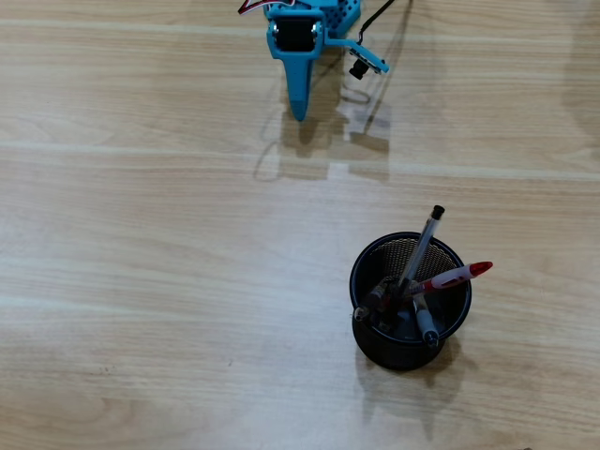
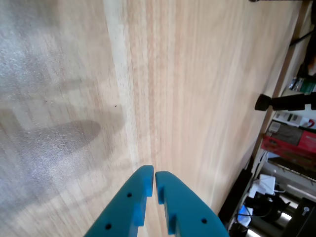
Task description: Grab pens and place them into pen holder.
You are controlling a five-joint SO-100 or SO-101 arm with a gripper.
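In the overhead view you lose the arm (image 1: 314, 19) at the top edge; only its lowest part shows. The pen holder (image 1: 411, 333) hides the lower ends of the pens (image 1: 424, 281), and its dark inside makes them hard to tell apart. In the wrist view the bottom edge cuts the jaws off.

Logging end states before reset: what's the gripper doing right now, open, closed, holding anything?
Gripper: closed, fingers nearly touching at the tips, holding nothing, above bare table.
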